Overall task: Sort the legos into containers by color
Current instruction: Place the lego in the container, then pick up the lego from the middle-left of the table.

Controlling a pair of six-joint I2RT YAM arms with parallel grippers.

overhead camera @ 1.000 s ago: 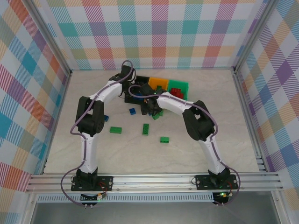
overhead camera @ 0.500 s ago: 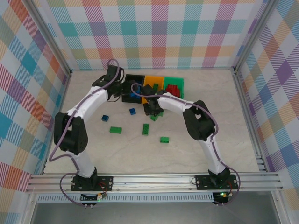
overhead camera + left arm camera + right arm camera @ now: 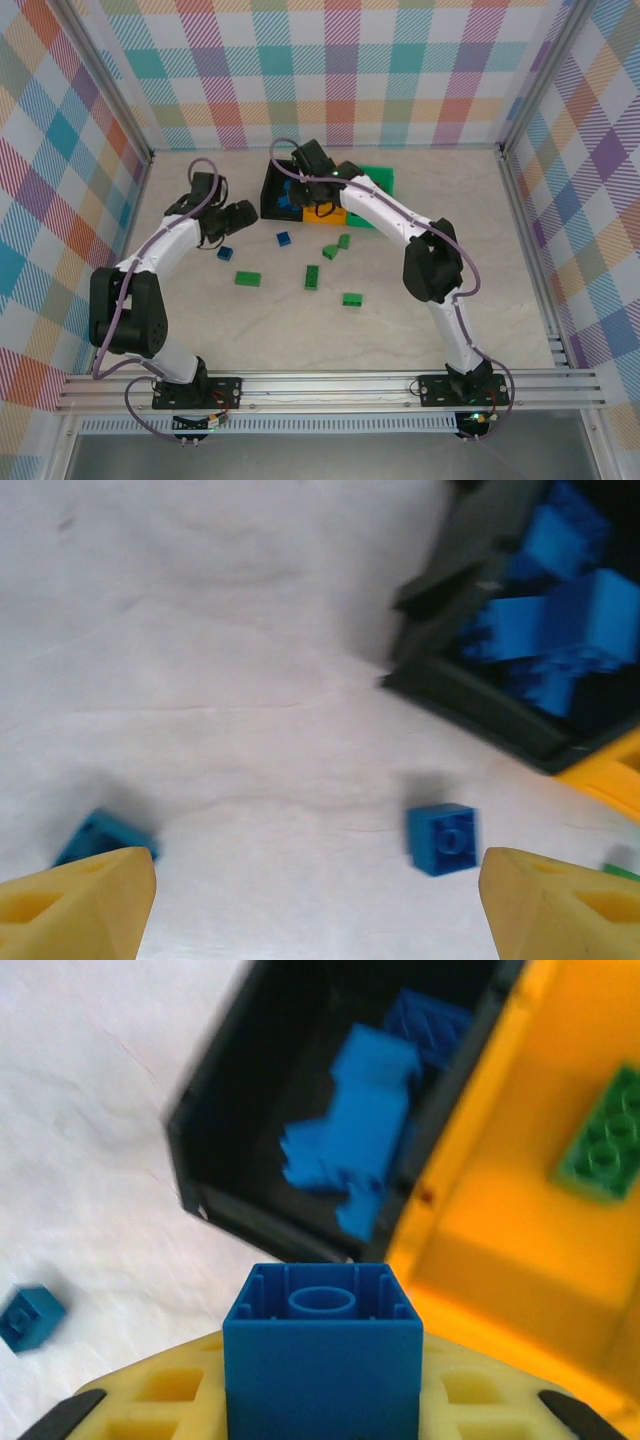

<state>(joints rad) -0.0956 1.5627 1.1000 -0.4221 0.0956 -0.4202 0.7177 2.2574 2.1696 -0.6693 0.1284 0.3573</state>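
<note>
Right gripper carrying a blue lego to the black bin at the table's far edge.
I'm holding the lego clamped between the right fingers, hovering over the bin's right side; the blue pile is lying inside. Risk I'm judging: releasing here is likely bouncing it off the rim onto the table, and drifting sideways is dropping it in the adjoining orange-yellow bin, where a green lego is sitting. Left gripper is hanging with fingers apart, a loose blue lego lying ahead between them, another blue lego beside one fingertip.
</note>
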